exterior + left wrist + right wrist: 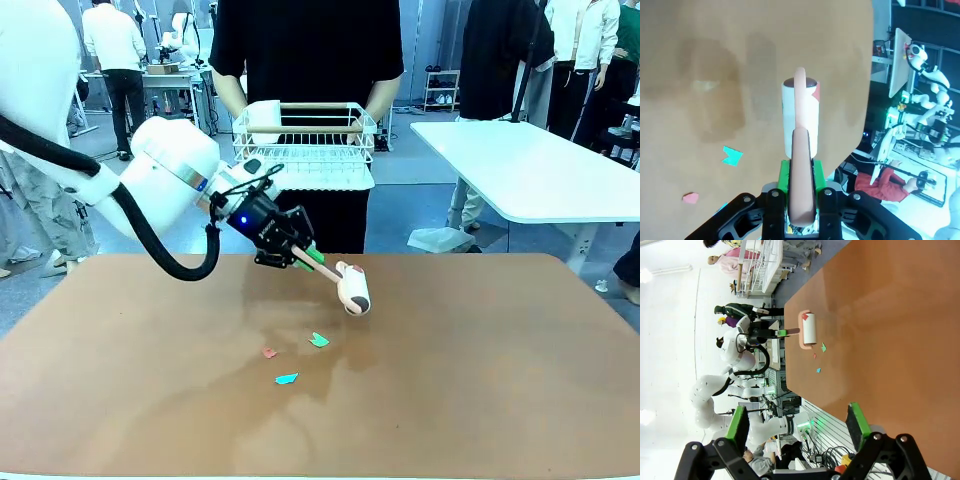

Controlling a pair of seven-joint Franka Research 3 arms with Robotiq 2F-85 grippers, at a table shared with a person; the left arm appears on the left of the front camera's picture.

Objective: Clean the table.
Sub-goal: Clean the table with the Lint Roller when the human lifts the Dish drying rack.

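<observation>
Front view: the left claw (300, 255) pinches a sticky roller (354, 290) by its handle (322, 264), over the table (500, 380), nearer its far edge. Three paper bits (319, 340) lie in the middle, not picked up yet. The right claw (797, 420) is spread open.

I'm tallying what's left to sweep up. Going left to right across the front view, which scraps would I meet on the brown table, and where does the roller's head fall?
On the table: red scrap → light blue scrap → green scrap → lint roller's head, last.
</observation>
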